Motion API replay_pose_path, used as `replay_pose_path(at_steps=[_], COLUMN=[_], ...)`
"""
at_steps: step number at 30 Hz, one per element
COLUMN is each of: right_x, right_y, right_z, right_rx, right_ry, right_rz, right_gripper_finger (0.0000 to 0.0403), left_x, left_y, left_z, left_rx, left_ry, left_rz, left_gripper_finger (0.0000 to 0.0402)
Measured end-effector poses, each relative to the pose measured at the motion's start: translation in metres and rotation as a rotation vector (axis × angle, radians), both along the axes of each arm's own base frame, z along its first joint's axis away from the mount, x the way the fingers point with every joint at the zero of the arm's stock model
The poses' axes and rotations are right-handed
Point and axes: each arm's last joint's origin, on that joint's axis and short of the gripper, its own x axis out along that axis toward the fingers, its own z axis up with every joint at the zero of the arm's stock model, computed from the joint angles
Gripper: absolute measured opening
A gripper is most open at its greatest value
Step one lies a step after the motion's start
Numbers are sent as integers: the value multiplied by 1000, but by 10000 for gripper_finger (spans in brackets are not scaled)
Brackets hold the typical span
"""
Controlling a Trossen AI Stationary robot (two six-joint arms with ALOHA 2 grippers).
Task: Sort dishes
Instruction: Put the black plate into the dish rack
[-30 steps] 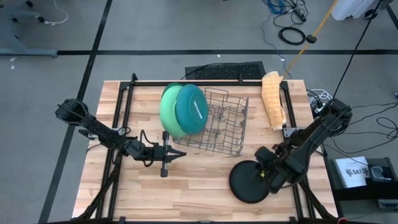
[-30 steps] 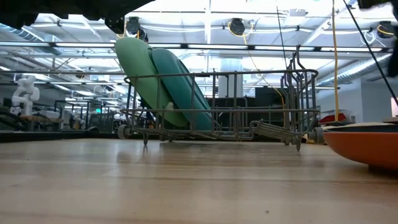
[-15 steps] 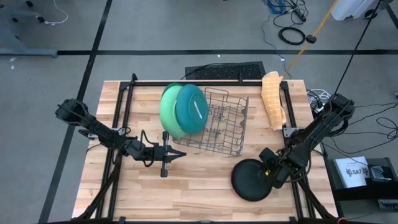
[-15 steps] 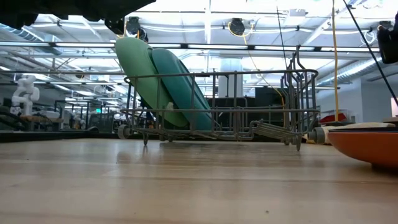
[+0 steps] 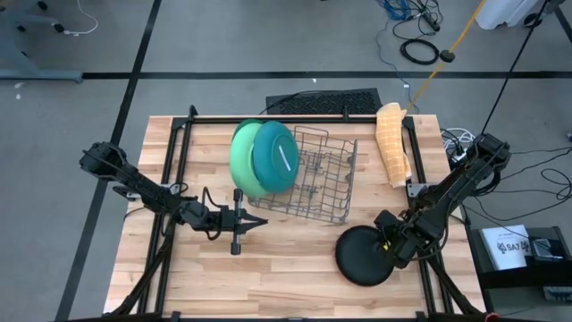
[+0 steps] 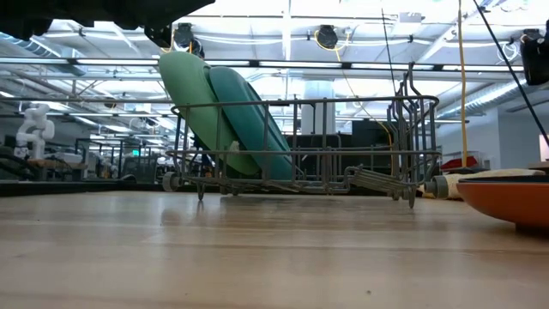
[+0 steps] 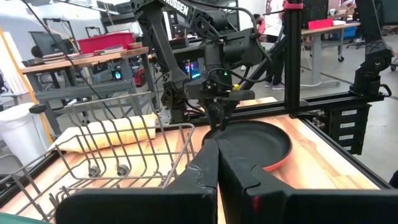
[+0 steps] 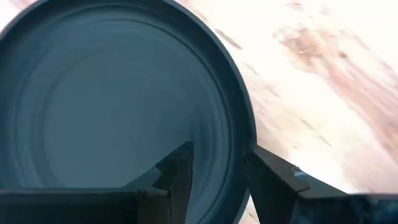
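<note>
The small plate lies black face up at the table's near right; its orange-red underside shows in the low view. My right gripper is part open around the plate's right rim. The light-green plate and the teal plate stand on edge in the left end of the grey wire rack, leaning left against its wires. My left gripper is shut and empty, raised over the table in front of the rack's left end. My right gripper has the black plate's rim on its right side between its two fingers, one finger inside the plate and one outside. The fingers slant down from the table's right. The plate stays level, black face up, its foot at the table.
A rolled yellow cloth lies at the far right of the table beside the rack. The black frame rails run along the table's edges. Bare wood lies between the grippers near the front edge.
My right gripper has moved a little toward the table's right edge, and the black plate has slid that way with it, staying level.
</note>
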Motion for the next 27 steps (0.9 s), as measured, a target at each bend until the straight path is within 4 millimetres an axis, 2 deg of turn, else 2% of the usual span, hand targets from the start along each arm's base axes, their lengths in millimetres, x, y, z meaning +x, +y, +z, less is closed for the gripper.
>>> replay_pose_path(at_steps=[11,16,23,27], right_x=[1,-3,2,-1], right_y=[-3,-11,-12,-15], right_z=[6,3,3,-6], right_rx=[-62,-107,-79,-68], right_ry=[-102,-8,-1,51], right_rz=[10,-6,26,26], right_gripper_finger=[135,135,135,135], left_x=[0,0,0,0], left_y=[0,0,0,0], left_z=[-1,-1,-1,-1], left_rx=[6,7,6,6], left_ry=[7,7,7,6], left_rz=[0,1,1,1], left_gripper_finger=[2,2,2,2])
